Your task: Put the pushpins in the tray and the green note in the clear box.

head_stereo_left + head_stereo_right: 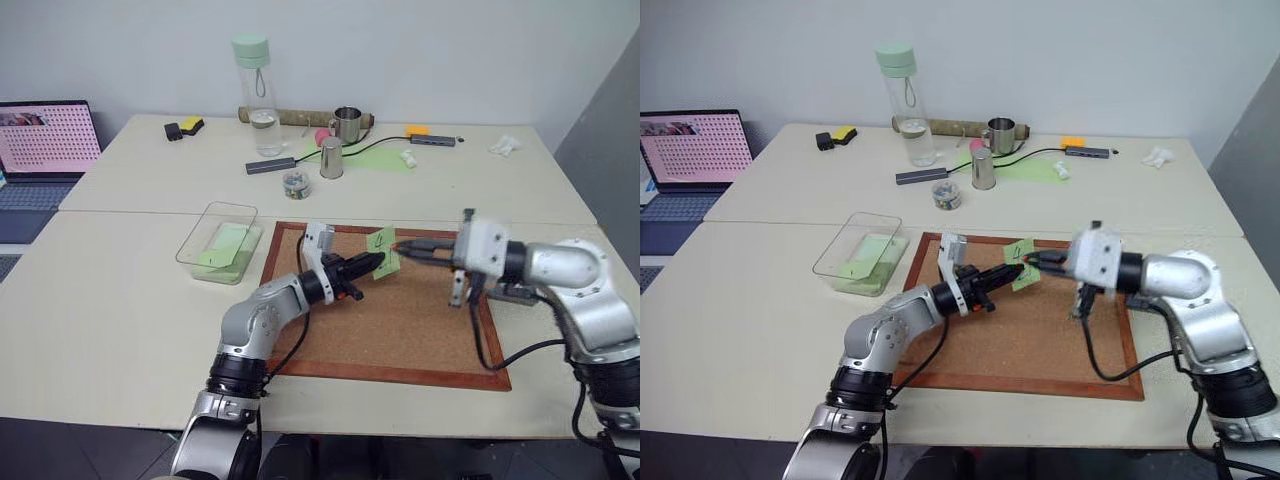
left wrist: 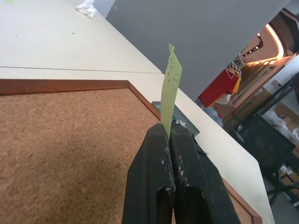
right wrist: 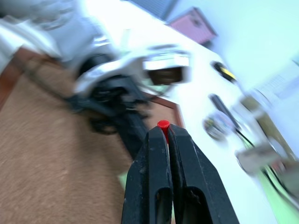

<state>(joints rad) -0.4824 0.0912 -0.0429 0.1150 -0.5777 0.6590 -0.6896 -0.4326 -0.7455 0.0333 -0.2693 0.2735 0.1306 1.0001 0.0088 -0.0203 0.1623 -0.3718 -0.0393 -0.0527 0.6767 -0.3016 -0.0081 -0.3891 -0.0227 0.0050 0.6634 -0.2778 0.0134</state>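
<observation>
My left gripper (image 1: 374,263) is shut on the left side of the small pale-green note (image 1: 382,250) and holds it upright above the cork board (image 1: 400,335). The left wrist view shows the green note (image 2: 170,88) edge-on, rising from the closed fingers. My right gripper (image 1: 399,247) points left at the note's far side and is shut on a red-headed pushpin (image 3: 163,124). The dark-grey tray (image 2: 189,127) lies just past the board's right edge, partly hidden under my right arm. The clear box (image 1: 218,235) stands left of the board.
Pale-green notes lie in the clear box. Further back are a small jar of pins (image 1: 295,183), two metal cups (image 1: 332,158), a tall water bottle (image 1: 258,95) and a green mat (image 1: 385,158). A laptop (image 1: 45,140) stands at far left.
</observation>
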